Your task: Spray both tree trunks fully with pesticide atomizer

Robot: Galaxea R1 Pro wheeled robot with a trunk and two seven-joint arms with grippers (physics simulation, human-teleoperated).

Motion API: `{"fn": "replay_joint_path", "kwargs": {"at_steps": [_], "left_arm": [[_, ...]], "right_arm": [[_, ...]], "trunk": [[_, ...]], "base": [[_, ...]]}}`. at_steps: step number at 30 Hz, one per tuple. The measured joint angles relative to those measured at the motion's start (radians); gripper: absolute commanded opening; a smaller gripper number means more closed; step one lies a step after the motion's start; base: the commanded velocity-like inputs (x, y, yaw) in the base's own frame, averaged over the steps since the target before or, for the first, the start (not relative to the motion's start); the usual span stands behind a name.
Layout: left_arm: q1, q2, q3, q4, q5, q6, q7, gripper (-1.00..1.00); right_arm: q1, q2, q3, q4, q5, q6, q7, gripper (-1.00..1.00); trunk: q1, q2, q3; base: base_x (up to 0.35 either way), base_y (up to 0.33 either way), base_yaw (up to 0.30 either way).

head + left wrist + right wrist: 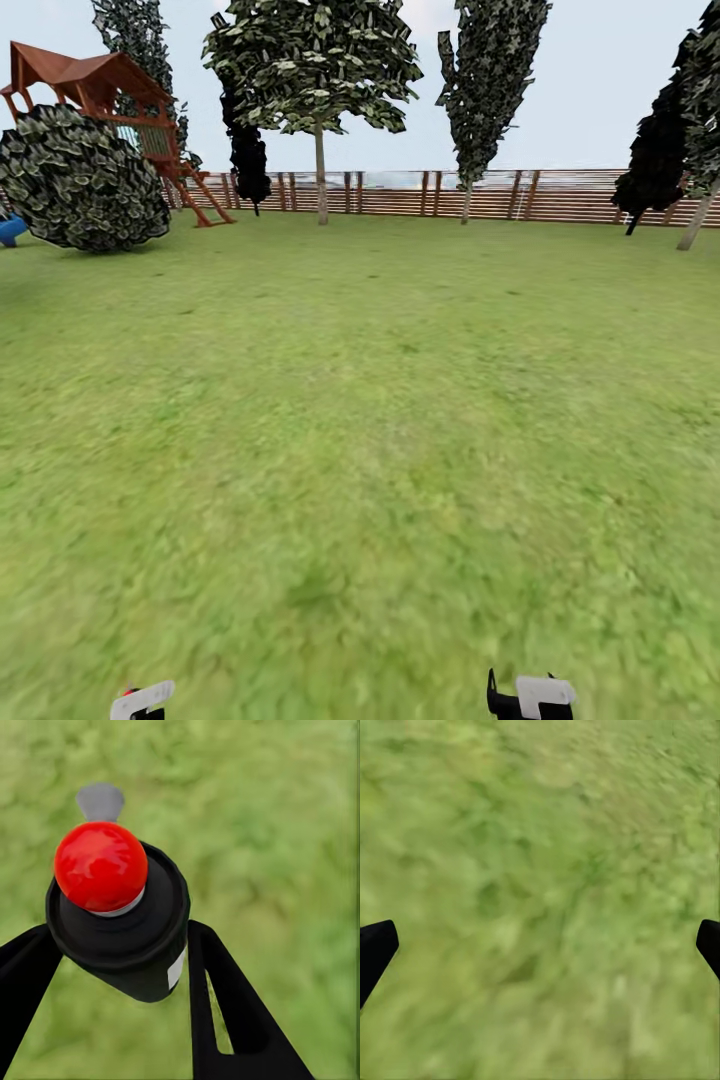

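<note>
Green mottled lawn [360, 450] occupies most of the head view, running up to a brown horizontal-slat wooden fence [480, 195] across the upper part of the frame.

Item: hand-sized dark green-black pesticide atomizer with a round glossy red top [101, 866]. It is clamped between the two black fingers [225, 1012] of the left end effector [120, 967], red top toward the wrist camera, grass behind it. In the head view a speck of red shows beside the white left end effector at the bottom edge, lower left.

Item: right end effector [540, 945]. Its black fingertips [375, 949] sit at opposite edges of the wrist frame, spread wide with nothing between them, above blurred grass. In the head view it is a white and black part at the bottom edge, right of centre.

Item: tall tree with a pale bare trunk and blocky green leaves [320, 170], upper centre, before the fence. A second pale-trunked tree [468, 195] stands to its right.

Item: large round dark-leaved bush [80, 180], upper left, with a red-brown wooden play tower [100, 85] behind it.

Item: black-foliaged narrow tree [655, 165], upper right.
</note>
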Motion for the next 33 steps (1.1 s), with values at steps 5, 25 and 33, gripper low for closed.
{"fn": "replay_joint_path", "kwargs": {"at_steps": [5, 25, 33], "left_arm": [[0.0, 0.0, 0.0, 0.0, 0.0, 0.0, 0.0, -1.0], [0.0, 0.0, 0.0, 0.001, 0.0, 0.001, 0.0, -1.0], [0.0, 0.0, 0.0, 0.001, 0.0, 0.001, -0.001, -1.0]], "right_arm": [[0.0, 0.0, 0.001, 0.0, 0.0, 0.0, 0.0, 1.0], [0.003, 0.035, 0.0, 0.0, 0.0, 0.0, 0.0, 1.0], [0.004, 0.033, 0.001, 0.0, 0.001, 0.0, 0.0, 1.0]], "trunk": [[0.0, 0.0, 0.0], [0.0, 0.0, 0.0], [0.0, 0.0, 0.0]], "base": [[0.338, 0.0, 0.0], [0.338, 0.0, 0.077], [0.338, 0.0, 0.001]]}}
